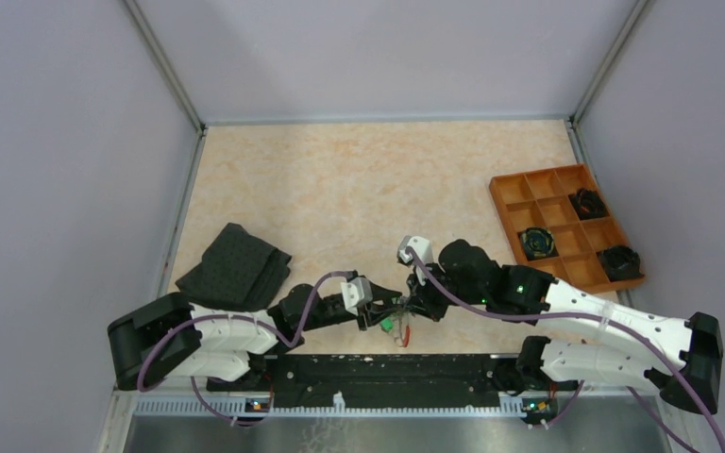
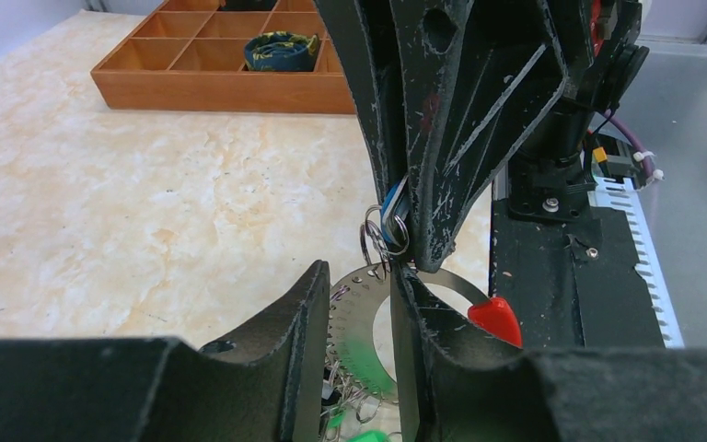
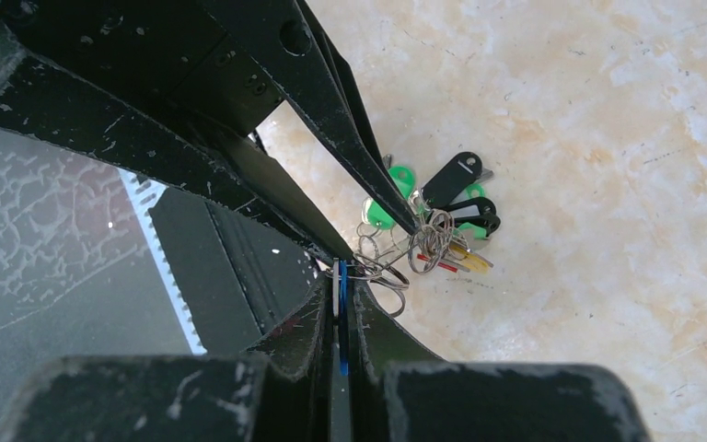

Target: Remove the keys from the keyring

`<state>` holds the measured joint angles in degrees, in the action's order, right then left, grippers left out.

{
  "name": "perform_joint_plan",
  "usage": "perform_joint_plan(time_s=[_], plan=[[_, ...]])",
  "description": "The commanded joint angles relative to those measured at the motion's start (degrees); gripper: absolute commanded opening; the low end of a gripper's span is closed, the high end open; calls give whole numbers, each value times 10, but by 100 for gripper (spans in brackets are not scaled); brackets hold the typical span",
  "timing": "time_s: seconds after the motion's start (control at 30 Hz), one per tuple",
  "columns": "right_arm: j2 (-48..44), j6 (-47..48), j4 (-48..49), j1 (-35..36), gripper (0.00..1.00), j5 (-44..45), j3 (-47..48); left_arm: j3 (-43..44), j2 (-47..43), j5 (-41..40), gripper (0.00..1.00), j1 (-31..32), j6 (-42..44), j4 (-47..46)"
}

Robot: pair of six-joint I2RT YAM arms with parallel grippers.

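right gripper (image 3: pixel 341 276) pinches a blue key (image 3: pixel 341 318) — other keys (image 3: pixel 434 214) cluster just beyond.

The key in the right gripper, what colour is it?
Blue; the key shows best in the right wrist view.

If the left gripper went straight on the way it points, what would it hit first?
Most likely the right gripper: its shut fingers, pinching a blue key, stand just ahead of the left gripper. How near is hard to judge.
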<state>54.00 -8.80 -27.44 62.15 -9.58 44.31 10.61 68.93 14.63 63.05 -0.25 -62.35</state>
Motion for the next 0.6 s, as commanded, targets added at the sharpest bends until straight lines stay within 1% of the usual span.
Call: perform_joint_plan(time_s=[0.0, 0.17, 0.37, 0.57], plan=[[-14, -12, 41, 6, 0, -12, 6, -5, 7, -11, 36, 5, 4, -59], [-14, -16, 43, 6, 0, -11, 2, -6, 9, -16, 34, 11, 4, -67], [-16, -23, 44, 6, 0, -5, 1, -1, 10, -28, 23, 22, 14, -57], [-17, -28, 36, 6, 0, 8, -1, 8, 16, -36, 9, 28, 16, -48]])
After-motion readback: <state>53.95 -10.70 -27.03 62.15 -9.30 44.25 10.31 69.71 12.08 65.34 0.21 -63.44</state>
